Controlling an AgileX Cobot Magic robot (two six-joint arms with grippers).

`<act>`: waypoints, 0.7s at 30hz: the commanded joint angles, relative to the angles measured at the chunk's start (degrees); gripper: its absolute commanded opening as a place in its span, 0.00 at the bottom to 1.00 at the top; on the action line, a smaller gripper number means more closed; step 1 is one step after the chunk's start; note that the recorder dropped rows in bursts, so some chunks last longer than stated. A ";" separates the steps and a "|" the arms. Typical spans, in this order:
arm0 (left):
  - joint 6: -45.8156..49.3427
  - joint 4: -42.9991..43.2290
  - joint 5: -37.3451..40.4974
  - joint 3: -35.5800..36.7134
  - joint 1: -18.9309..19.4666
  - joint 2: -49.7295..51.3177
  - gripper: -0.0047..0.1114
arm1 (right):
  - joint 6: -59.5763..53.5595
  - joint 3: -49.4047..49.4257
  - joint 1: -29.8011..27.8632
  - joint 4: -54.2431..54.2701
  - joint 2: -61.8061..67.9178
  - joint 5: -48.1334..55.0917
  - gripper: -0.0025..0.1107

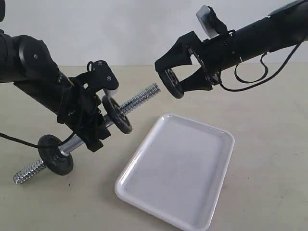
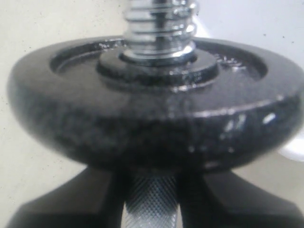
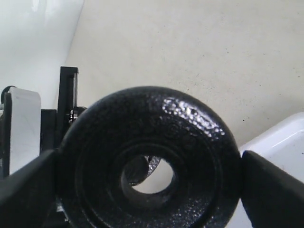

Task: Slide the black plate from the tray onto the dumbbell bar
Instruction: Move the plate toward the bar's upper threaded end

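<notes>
Chrome is glinting along the dumbbell bar (image 1: 139, 98), which is slanting from the lower left of the exterior frame up toward the centre. The left hand (image 1: 98, 129) is clamping the bar's middle, its fingers (image 2: 66, 209) narrowed on the knurled grip, so it is holding the bar. Two discs are sitting on the rod. A second plate (image 1: 117, 114) is just up and right of the left hand, close against it. A third plate (image 1: 55, 155) is down and left of that hand, near the lower threaded end. In the left wrist view the second plate is filling most of the frame, with the coarse thread rising out of its hub.

The black plate (image 1: 175, 87) is hanging in the air in the upper middle of the exterior frame, just beyond the bar's upper threaded tip and apart from it. It is standing on edge with its face turned toward that tip. The right hand (image 1: 169, 77) is gripping it by the rim, jaws spread wide across the disc's full width. In the right wrist view a finger is pressing on each side of the rim and the central hole is showing open.

The tray (image 1: 183, 178) is lying flat on the table (image 1: 269, 120) in the lower middle of the exterior frame, below the black plate and to the right of the bar, touching neither.
</notes>
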 commanded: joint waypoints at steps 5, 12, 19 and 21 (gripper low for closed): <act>0.01 -2.09 -6.65 -1.85 -0.21 -2.69 0.08 | 0.39 -0.87 2.08 3.81 -0.98 1.49 0.02; 0.01 -2.09 -6.30 -1.85 -0.21 -2.69 0.08 | 0.77 -0.87 3.10 3.94 -0.98 1.49 0.02; -0.09 -2.47 -6.43 -1.85 -0.21 -3.38 0.08 | 0.49 -0.87 3.10 3.94 -0.98 1.49 0.02; -0.09 -2.47 -6.71 -1.85 -0.21 -4.06 0.08 | 0.00 -0.87 3.10 3.94 -0.98 1.49 0.02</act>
